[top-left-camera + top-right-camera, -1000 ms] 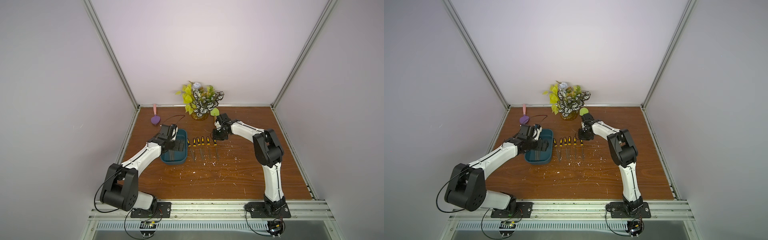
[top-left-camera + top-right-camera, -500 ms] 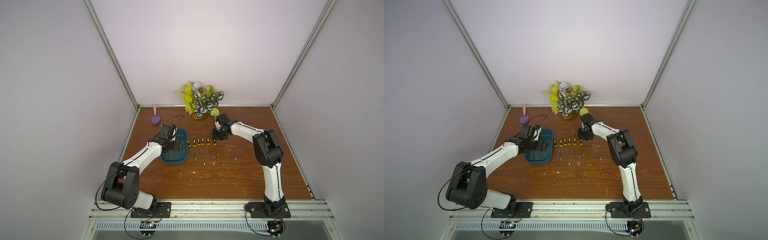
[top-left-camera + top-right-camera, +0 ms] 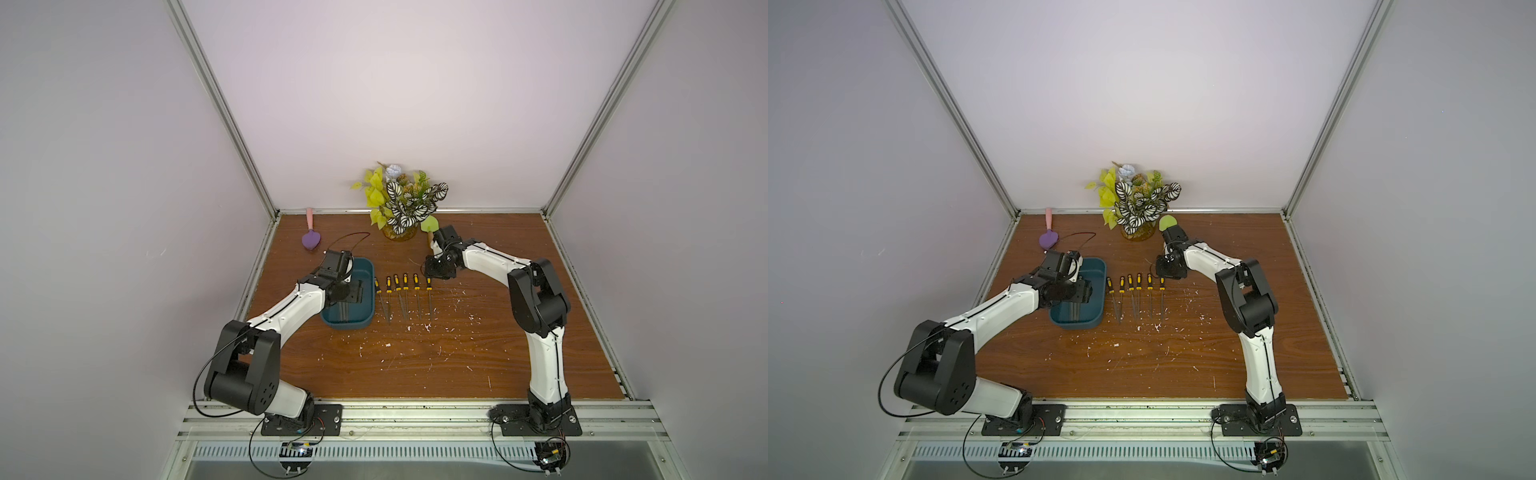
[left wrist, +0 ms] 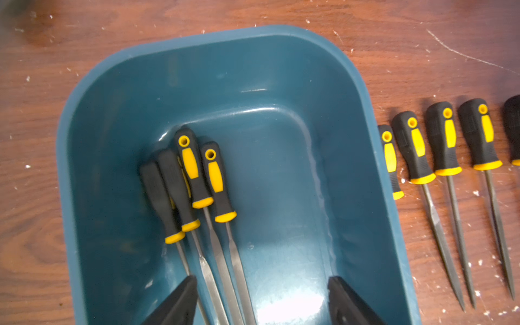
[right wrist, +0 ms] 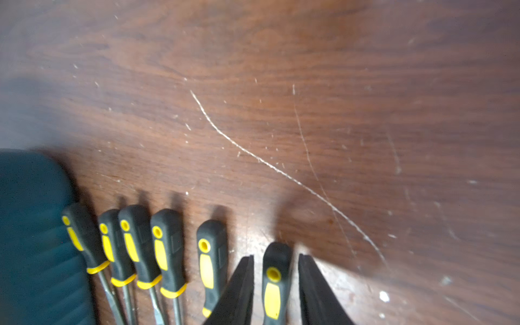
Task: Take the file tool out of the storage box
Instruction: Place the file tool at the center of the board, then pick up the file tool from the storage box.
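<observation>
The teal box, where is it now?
In both top views the storage box sits left of centre on the table, below the left hand, a row of files just right of it.

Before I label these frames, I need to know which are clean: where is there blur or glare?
Right wrist view: motion blur smears the storage box and softens the row of files beside it. Left wrist view: mostly sharp, with a white glare patch on the box floor. Both top views: sharp and evenly lit, no strong glare.
</observation>
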